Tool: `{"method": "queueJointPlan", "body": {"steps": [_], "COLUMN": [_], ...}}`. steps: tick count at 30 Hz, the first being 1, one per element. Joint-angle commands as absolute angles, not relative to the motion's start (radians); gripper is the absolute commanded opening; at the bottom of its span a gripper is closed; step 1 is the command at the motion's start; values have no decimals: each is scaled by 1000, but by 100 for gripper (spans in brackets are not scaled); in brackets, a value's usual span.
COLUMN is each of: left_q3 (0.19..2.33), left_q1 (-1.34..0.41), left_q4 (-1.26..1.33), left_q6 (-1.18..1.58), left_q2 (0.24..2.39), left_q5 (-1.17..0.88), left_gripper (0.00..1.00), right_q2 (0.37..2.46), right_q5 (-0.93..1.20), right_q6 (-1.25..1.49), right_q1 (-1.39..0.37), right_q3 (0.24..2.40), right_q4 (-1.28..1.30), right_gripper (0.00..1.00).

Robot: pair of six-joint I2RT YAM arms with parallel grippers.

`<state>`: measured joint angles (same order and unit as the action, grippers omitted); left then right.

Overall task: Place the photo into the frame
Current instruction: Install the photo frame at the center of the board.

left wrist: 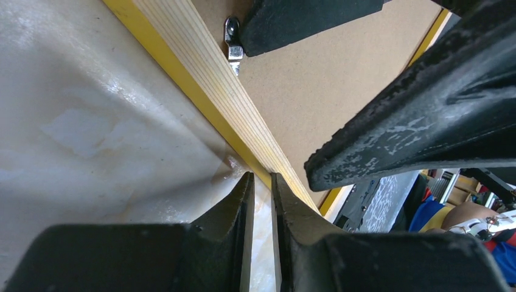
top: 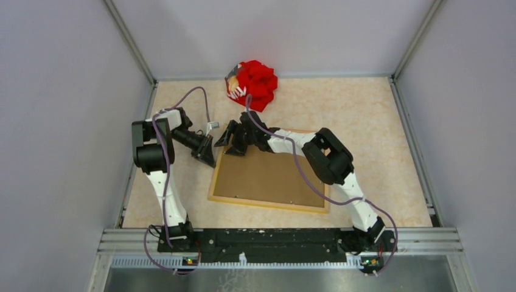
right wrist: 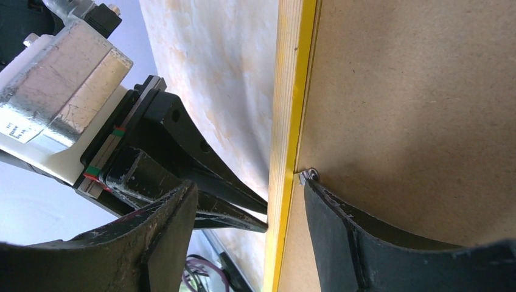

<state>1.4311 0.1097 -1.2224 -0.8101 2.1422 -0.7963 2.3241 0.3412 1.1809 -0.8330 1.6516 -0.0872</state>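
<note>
**Top external view.** The frame (top: pixel 268 205) lies flat on the table (top: pixel 365 134), reverse side up, its light wood border showing. A brown backing board (top: pixel 268 176) sits inside the border. The left gripper (top: pixel 205 153) is at the middle of the frame's left edge. The right gripper (top: pixel 234 139) is just beside it, on the same edge. A red bundle (top: pixel 257 82) lies at the far side of the table, well apart from the frame.

**Left wrist view.** The left gripper (left wrist: pixel 261 182) is clenched to a narrow slit with only table (left wrist: pixel 79 121) showing through it. Its fingertips are just beside the frame (left wrist: pixel 207 67), at the yellow outer side. On the backing board (left wrist: pixel 322 91), a small metal tab (left wrist: pixel 232 38) lies at the inner edge of the border. A finger of the right gripper (left wrist: pixel 304 18) rests against that tab.

**Right wrist view.** The right gripper (right wrist: pixel 249 185) is spread wide and straddles the frame (right wrist: pixel 286 91). One finger is outside over the table (right wrist: pixel 213 73). The other is on the backing board (right wrist: pixel 414 109), its tip touching the metal tab (right wrist: pixel 309 175). The left gripper (right wrist: pixel 261 220) points at the frame's outer side, fingers close together.
</note>
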Motion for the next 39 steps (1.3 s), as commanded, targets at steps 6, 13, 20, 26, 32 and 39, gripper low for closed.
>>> {"method": "queueJointPlan", "body": {"steps": [6,13,20,26,32,39], "left_q3": [1412,1412,1446,1500,1454,1375], "left_q1": [100,100,103,129,138,135], "left_q4": [-1127,-1131,-1151,-1183,-1166,-1183], "left_q6": [-851,-856,-854,-858,-874,-927], "left_q2": [2123,2116,2114,2090,2017,1881], "left_q5": [-753,-750,-749,-729,-703,-705], "left_gripper": [22,21,27,44,71,98], "right_q2": [2338,2347,2236,1953,1636,1506], "right_q5": [235,217,233,265,178,100], "right_q6": [1207,1221,1120,773,409,221], "right_q1": [-867,-868,-866,-865,-927,-1072], "right_q3": [1649,1644,1588,1395,1127,919], "right_q4": [-102,-134,-144,-61,199,278], "right_gripper": [64,63,68,72,70,62]}}
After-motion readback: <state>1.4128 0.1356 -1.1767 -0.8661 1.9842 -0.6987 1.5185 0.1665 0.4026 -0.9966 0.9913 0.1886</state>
